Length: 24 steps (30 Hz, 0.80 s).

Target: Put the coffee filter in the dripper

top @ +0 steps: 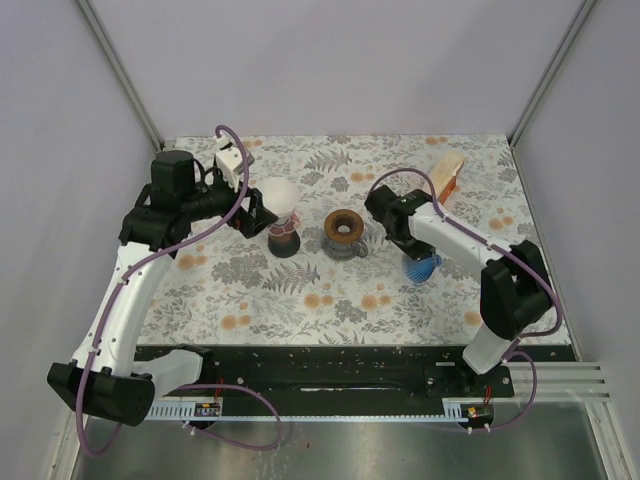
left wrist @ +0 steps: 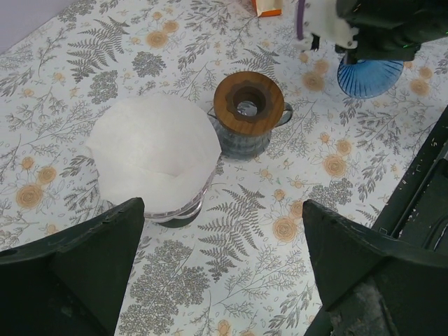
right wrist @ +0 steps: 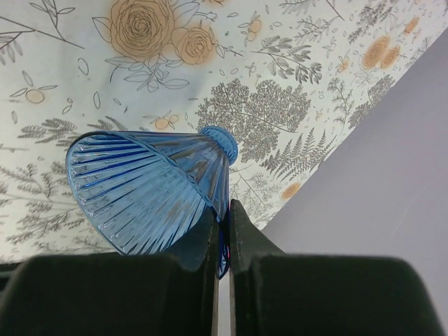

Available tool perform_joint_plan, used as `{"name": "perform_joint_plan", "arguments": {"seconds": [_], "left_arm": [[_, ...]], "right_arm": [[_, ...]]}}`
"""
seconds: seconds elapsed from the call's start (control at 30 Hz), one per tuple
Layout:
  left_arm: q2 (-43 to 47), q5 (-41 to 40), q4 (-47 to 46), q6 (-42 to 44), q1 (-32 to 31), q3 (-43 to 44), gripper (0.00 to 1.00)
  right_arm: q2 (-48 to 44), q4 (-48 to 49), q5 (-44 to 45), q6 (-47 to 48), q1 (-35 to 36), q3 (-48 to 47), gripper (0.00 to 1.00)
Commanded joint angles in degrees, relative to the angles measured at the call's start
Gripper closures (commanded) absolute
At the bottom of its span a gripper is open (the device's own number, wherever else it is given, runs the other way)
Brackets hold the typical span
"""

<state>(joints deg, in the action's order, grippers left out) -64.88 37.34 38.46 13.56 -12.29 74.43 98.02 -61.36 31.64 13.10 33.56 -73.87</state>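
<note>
Blue dripper (right wrist: pixel 147 185) clamped in right end effector (right wrist: pixel 222 218), left end effector (left wrist: pixel 222 204) wide open beside coffee filter (left wrist: pixel 154 150), carafe (left wrist: pixel 242 134) between them.

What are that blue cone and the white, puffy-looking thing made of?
The blue cone looks like tinted plastic or glass: it is glossy, ribbed and see-through. The white thing is probably paper: it is matte, thin and softly rumpled.

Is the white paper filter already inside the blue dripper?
No, the white filter sits on a separate holder, well apart from the blue dripper.
</note>
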Motion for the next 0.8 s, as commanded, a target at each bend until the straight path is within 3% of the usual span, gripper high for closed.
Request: {"name": "perform_joint_plan", "arguments": {"seconds": [0.0, 0.37, 0.63, 0.77], "left_arm": [[1.2, 1.5, -1.5, 0.1, 1.4, 0.8, 0.02], [-0.2, -1.3, 0.2, 0.6, 2.1, 4.2, 0.02], [-2.4, -2.2, 0.1, -1.1, 2.0, 6.5, 0.02], [-1.2, -3.1, 0.1, -1.5, 2.0, 6.5, 0.02]], "right_arm": [[-6.7, -5.9, -3.3, -5.4, -0.1, -5.1, 1.0], [-15.9, -6.1, -15.7, -11.5, -0.7, -19.9, 1.0], [-10.8, -2.7, -35.8, -18.1, -1.4, -34.6, 1.0], [-6.3, -2.6, -41.6, -22.0, -1.4, -39.0, 1.0]]}}
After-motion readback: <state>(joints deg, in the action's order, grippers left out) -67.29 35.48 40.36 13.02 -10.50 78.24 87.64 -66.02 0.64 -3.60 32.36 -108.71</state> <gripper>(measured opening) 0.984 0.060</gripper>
